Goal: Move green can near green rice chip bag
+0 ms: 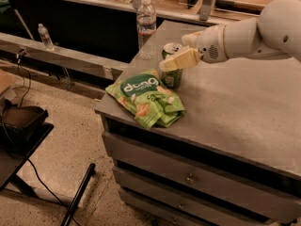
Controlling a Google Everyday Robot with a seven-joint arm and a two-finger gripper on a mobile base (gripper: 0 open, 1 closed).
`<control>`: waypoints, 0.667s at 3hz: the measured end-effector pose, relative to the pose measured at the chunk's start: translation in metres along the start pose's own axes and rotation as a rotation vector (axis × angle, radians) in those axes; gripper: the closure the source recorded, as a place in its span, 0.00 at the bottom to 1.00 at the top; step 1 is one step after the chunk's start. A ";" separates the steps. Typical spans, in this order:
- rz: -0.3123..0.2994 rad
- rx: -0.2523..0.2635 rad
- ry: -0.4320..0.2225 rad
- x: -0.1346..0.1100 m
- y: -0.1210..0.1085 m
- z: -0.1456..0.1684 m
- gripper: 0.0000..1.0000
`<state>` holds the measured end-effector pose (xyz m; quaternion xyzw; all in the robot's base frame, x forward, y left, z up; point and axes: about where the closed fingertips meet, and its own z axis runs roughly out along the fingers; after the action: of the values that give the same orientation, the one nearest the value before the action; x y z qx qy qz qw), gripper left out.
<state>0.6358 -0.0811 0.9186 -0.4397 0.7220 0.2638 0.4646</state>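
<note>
The green can [171, 78] stands upright on the grey table [235, 102], touching the back right edge of the green rice chip bag [146, 98], which lies flat near the table's front left corner. My gripper [174, 51] reaches in from the right at the height of the can's top. It is open around the can, with one cream finger [181, 60] across the can's near side and the other behind it. The can's silver top shows between them.
A clear plastic water bottle [146, 25] stands at the table's back left corner, just behind the can. Drawers [188, 178] run under the tabletop. A second small bottle [44, 36] stands on a ledge to the left. A dark stand [21, 126] and cables are on the floor at left.
</note>
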 end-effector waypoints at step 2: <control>-0.133 0.062 -0.042 -0.045 -0.004 -0.057 0.00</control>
<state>0.6229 -0.1106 0.9839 -0.4666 0.6890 0.2191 0.5094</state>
